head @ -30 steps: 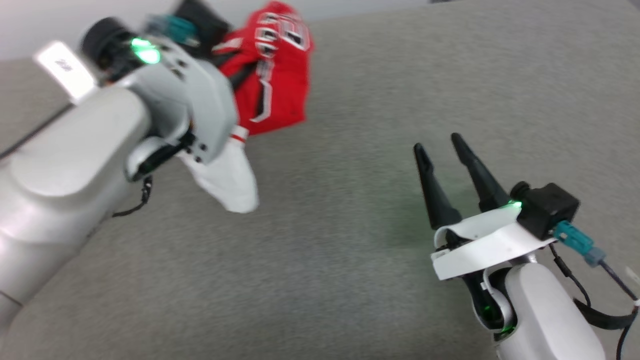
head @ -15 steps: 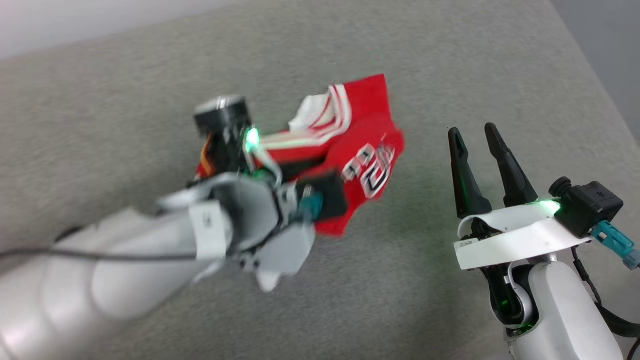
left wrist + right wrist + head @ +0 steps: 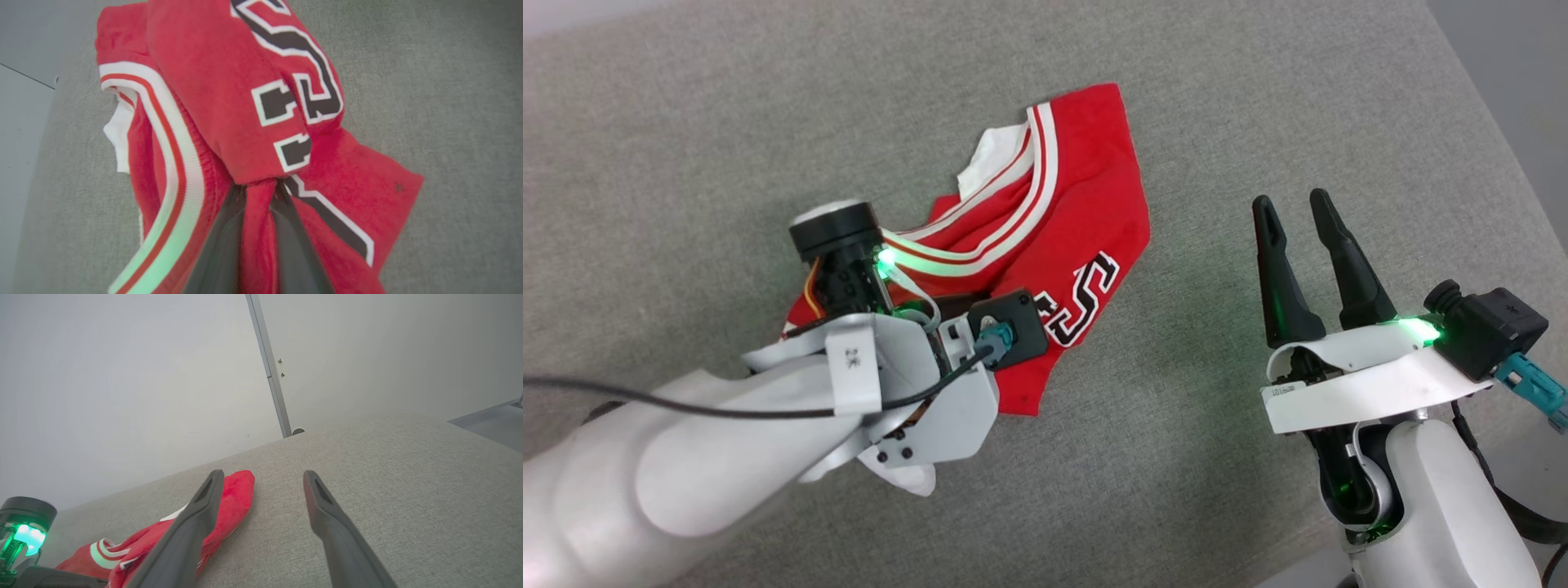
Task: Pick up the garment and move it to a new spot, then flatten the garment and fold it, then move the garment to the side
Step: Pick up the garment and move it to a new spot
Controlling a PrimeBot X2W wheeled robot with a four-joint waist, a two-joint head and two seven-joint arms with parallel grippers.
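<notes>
On the grey fabric-covered table (image 3: 1258, 98), left of centre in the head view, the red jersey (image 3: 1086, 204) lies crumpled. Its striped trim is uppermost, a white sleeve pokes out at the far side, and part of the black lettering is folded over on itself.

Left tool (image 3: 261, 188): fingers nearly together, pinching a ridge of the red cloth. In the left wrist view the cloth bunches over and around both fingers. The far part of the jersey appears to rest on the table; whether the gripped part is raised off it cannot be told.

Right tool (image 3: 1290, 198): fingers spread wide, holding nothing. It sits apart from the jersey, to its right, above bare table. In the right wrist view one finger overlaps the jersey's red edge (image 3: 233, 498), but no contact is evident.

Assessment: the first step, carrying the jersey to a new spot, looks to be at its set-down. Flattening and folding are not yet begun.

Next move calls for letting go of the pinch, then taking opposite edges with both tools to draw out the overlapping layers.

Containers: the jersey sits in none and lies directly on the table covering.
</notes>
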